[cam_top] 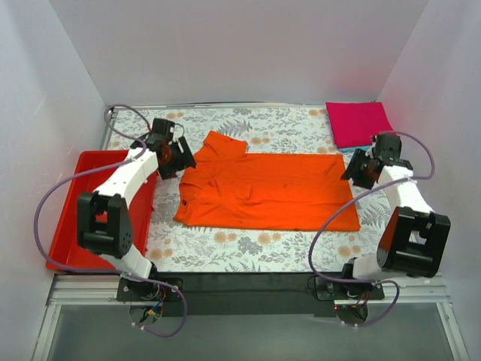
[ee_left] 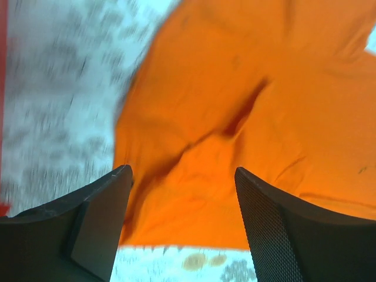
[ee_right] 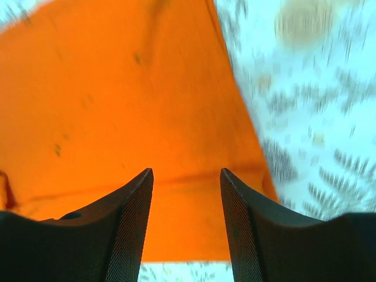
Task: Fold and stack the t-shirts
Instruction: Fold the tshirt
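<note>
The orange t-shirt (cam_top: 267,188) lies folded in half lengthwise across the middle of the floral cloth, collar end to the left, hem to the right. My left gripper (cam_top: 183,159) is open just above its left sleeve and shoulder (ee_left: 235,106). My right gripper (cam_top: 352,169) is open above the shirt's right hem corner (ee_right: 117,117). Neither holds cloth. A folded magenta-pink t-shirt (cam_top: 359,123) lies at the back right corner. A thin teal edge shows beneath it.
A red plastic tray (cam_top: 71,195) stands at the left edge, partly under my left arm. The floral tablecloth (cam_top: 248,244) covers the table. White walls enclose the back and both sides.
</note>
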Available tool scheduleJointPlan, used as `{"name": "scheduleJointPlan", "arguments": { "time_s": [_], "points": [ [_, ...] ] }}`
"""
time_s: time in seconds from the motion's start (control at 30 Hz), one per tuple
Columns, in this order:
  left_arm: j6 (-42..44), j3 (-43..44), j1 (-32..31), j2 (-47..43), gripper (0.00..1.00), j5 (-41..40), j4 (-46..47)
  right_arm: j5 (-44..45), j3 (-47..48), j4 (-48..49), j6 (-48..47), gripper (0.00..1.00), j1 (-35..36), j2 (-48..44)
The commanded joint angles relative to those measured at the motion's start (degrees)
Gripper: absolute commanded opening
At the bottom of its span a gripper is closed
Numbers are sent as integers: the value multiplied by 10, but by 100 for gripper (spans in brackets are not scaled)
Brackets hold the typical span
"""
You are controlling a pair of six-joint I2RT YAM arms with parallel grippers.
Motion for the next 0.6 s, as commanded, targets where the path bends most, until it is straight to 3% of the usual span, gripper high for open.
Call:
{"name": "scheduleJointPlan", "arguments": {
  "time_s": [0.0,0.2,0.37,0.57],
  "points": [
    [80,68,1,85,66,-4,82,-4,57,57,-35,48,6,58],
    [134,204,1,233,64,4,111,-2,138,87,-86,44,5,141],
    [186,221,1,281,63,-12,162,0,179,122,-119,43,6,193],
    [228,219,1,312,63,38,206,-30,195,148,-139,43,6,254]
  ]
}}
